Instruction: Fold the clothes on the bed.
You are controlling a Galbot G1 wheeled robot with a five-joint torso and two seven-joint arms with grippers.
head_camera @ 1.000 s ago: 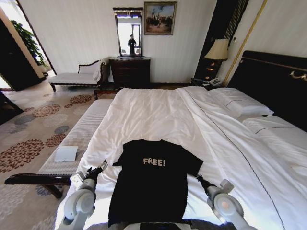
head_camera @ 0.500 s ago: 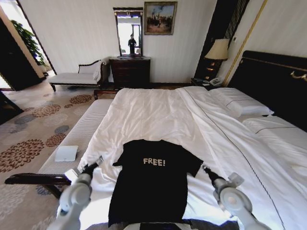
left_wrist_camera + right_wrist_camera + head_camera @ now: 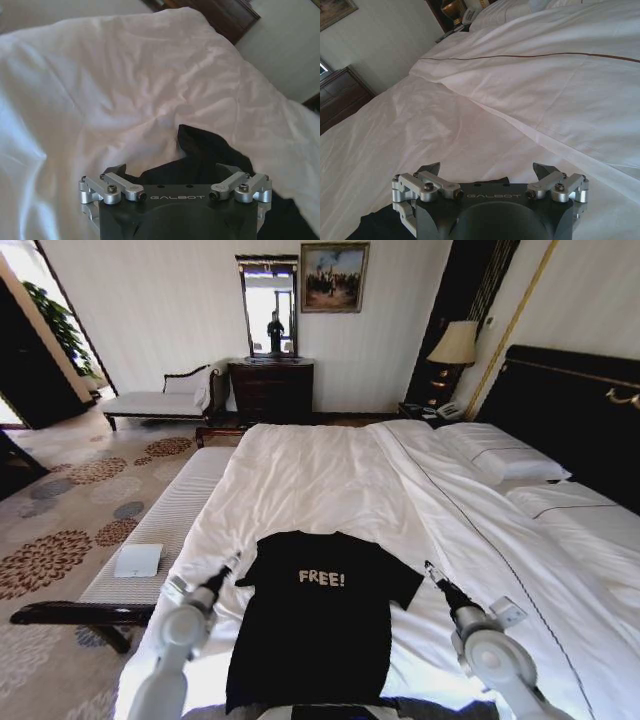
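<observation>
The black T-shirt (image 3: pixel 312 625) with white "FREE!" lettering lies flat, chest up, on the near part of the white bed (image 3: pixel 320 470). My left gripper (image 3: pixel 229 566) hovers open just off the shirt's left sleeve. In the left wrist view that black sleeve (image 3: pixel 202 150) lies right ahead of the left gripper (image 3: pixel 172 171), whose fingers are spread. My right gripper (image 3: pixel 432 569) hangs open beside the right sleeve. From the right wrist, the right gripper (image 3: pixel 487 171) is over white duvet, with a bit of shirt (image 3: pixel 375 225) beside it.
White pillows (image 3: pixel 500 455) lie at the dark headboard (image 3: pixel 570 410) on the right. A long bench (image 3: pixel 150 540) with a white pad (image 3: pixel 137 560) on it runs along the bed's left side. A chaise (image 3: pixel 160 400), dresser (image 3: pixel 270 390) and lamp (image 3: pixel 455 345) stand by the far wall.
Both arms have reached forward along the bed, and each gripper has moved a little farther forward beside a sleeve. The shirt has not moved.
</observation>
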